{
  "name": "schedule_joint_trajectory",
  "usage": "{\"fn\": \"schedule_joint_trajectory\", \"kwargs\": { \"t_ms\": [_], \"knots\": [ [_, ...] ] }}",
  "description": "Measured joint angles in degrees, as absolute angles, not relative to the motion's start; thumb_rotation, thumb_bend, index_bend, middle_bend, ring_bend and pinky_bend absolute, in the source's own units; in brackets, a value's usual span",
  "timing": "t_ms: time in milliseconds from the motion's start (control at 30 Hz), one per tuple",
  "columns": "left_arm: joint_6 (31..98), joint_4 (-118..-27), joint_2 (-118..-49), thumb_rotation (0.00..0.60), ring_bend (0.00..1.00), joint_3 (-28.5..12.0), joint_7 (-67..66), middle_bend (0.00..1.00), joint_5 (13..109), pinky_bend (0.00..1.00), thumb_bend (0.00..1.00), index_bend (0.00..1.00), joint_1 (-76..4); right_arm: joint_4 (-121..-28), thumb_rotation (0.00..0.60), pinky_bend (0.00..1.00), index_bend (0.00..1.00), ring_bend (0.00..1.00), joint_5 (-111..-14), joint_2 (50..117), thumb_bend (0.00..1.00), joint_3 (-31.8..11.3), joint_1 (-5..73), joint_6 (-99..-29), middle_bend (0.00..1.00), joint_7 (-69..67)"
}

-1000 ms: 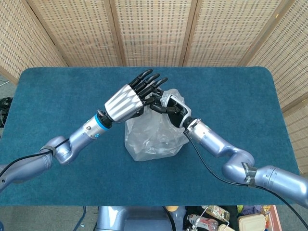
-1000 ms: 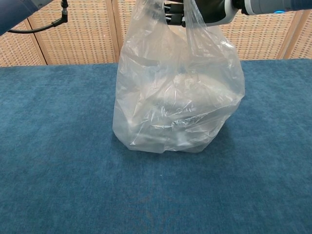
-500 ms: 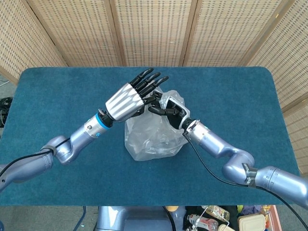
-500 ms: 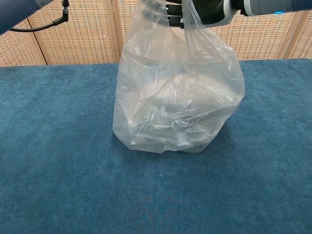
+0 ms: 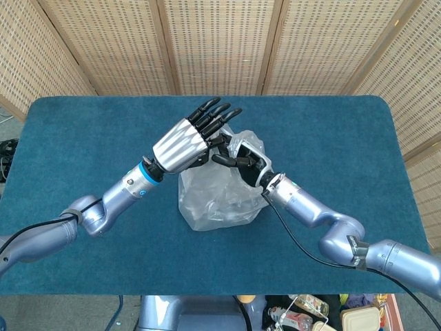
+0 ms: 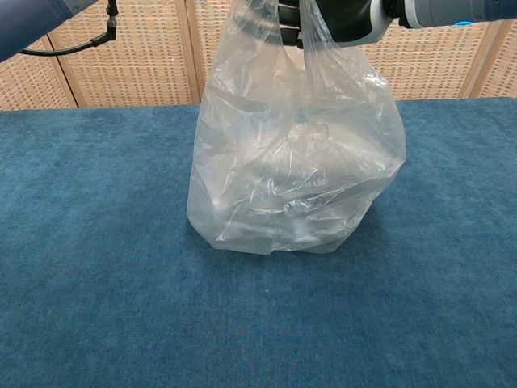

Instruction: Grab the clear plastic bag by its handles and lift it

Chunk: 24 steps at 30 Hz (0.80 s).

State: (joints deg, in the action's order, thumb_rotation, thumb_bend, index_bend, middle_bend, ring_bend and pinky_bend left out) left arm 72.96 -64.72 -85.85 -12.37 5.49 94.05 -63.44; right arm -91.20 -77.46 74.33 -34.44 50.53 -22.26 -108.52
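Clear plastic bag (image 5: 220, 196) standing mid-table on the blue cloth (image 5: 83, 145), its bottom on the surface; left hand (image 5: 189, 138) reaches in from the near left, fingers outstretched above the bag top, while the right hand (image 5: 241, 160), from the near right, curls around the handles (image 6: 311, 28)

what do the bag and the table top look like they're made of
The bag looks like thin clear plastic film: see-through, glossy, creased, with white glints. The table top seems covered in blue-teal fabric, perhaps short-pile carpet or felt: matte, with a faintly mottled nap and no shine.
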Motion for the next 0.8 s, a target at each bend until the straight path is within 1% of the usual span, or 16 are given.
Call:
{"fn": "schedule_joint_trajectory", "kwargs": {
  "t_ms": [100,200,267,300,333,433,533,667,800],
  "knots": [
    [72.5,-64.9,-85.8,0.600,0.00,-12.4,5.2,0.00,93.8,0.03,0.50,0.56,-63.5,-91.2,0.600,0.35,0.46,0.49,-78.0,74.2,0.00,-34.3,50.6,-21.8,0.59,-109.2],
    [72.5,-65.1,-85.8,0.600,0.00,-12.6,5.1,0.00,93.7,0.03,0.50,0.41,-63.6,-91.0,0.600,0.35,0.46,0.48,-78.4,74.1,0.00,-34.1,51.0,-21.3,0.59,-109.4],
    [72.5,-65.3,-85.8,0.600,0.00,-12.8,5.1,0.00,93.5,0.03,0.50,0.27,-63.5,-90.9,0.600,0.35,0.46,0.48,-78.5,74.0,0.00,-34.0,51.1,-21.1,0.59,-109.4],
    [72.5,-65.4,-85.7,0.600,0.00,-12.9,5.2,0.00,93.4,0.03,0.49,0.23,-63.5,-90.8,0.600,0.35,0.46,0.48,-78.4,74.0,0.00,-33.9,51.2,-21.1,0.59,-109.4],
    [72.5,-65.5,-85.6,0.600,0.00,-13.0,5.2,0.00,93.3,0.03,0.47,0.17,-63.4,-90.7,0.600,0.35,0.46,0.48,-78.4,74.0,0.00,-33.9,51.2,-21.1,0.59,-109.4],
    [72.5,-65.6,-85.5,0.600,0.00,-13.1,5.5,0.00,93.1,0.03,0.42,0.05,-63.3,-90.6,0.600,0.35,0.46,0.48,-78.3,73.9,0.00,-33.8,51.3,-21.1,0.59,-109.3],
    [72.8,-65.9,-85.5,0.600,0.00,-13.5,6.2,0.00,92.8,0.03,0.40,0.01,-63.2,-90.7,0.600,0.35,0.46,0.48,-78.3,73.9,0.00,-33.7,51.3,-21.1,0.59,-109.2],
    [73.0,-66.1,-85.7,0.600,0.00,-13.9,6.4,0.00,92.4,0.04,0.30,0.00,-63.1,-90.6,0.600,0.35,0.46,0.48,-78.3,73.9,0.00,-33.5,51.4,-21.1,0.59,-109.2],
    [73.0,-66.7,-85.7,0.600,0.00,-14.3,7.2,0.00,91.8,0.04,0.26,0.00,-63.0,-90.5,0.600,0.35,0.46,0.48,-78.2,74.0,0.00,-33.4,51.6,-21.0,0.59,-108.9]
  ]
}}
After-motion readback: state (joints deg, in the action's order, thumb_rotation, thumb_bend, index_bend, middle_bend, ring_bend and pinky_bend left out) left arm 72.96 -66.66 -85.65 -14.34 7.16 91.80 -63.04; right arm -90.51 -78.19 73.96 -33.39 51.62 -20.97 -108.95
